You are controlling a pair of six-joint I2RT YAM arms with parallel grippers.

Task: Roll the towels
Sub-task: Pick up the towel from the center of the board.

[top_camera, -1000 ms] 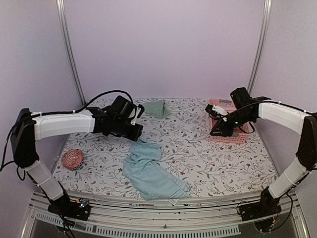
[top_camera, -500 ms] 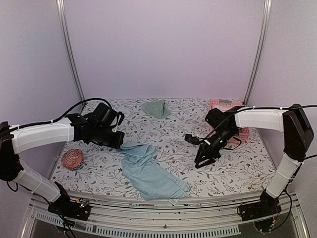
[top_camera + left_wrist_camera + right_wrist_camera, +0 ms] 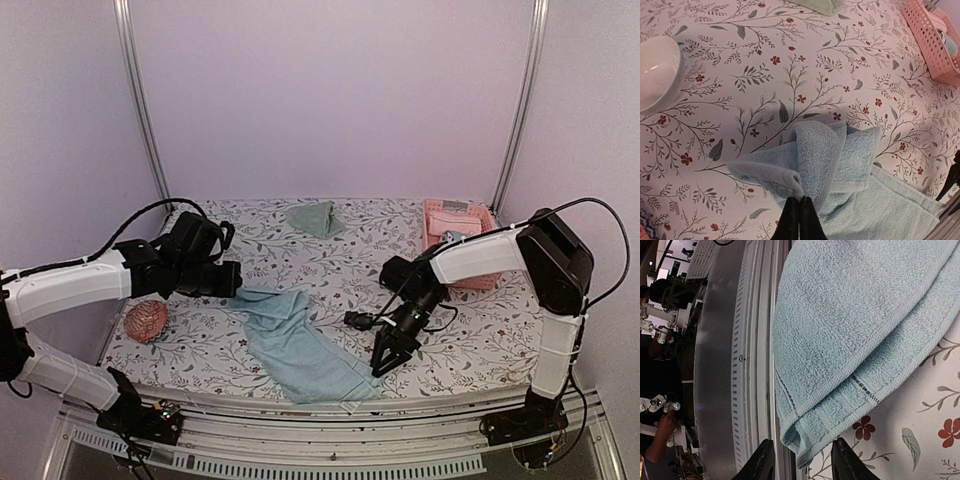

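lying crumpled across the near half of the desk [image 3: 480, 330], a little left of centre, the light blue towel [image 3: 305, 350] is seen stretched diagonally, with its near end reaching the near edge. its far left corner is pinched by the left end effector [image 3: 799, 222]. in the left wrist view its fingers are pressed together on a raised fold of the cloth. the right end effector [image 3: 800, 459] is held above the towel's near right corner, pointing down. its fingers [image 3: 762, 460] are spread, one on each side of the hemmed corner, and contact with the cloth cannot be confirmed. in the right wrist view that corner is seen against the metal rail [image 3: 725, 365] running along the near edge. the sage-green towel [image 3: 316, 217] is seen bunched close to the far edge, about its middle, well apart from both arms. a pink slatted basket [image 3: 470, 278] is set at the far right corner, and a pinkish round object [image 3: 146, 321] is found near the left edge.
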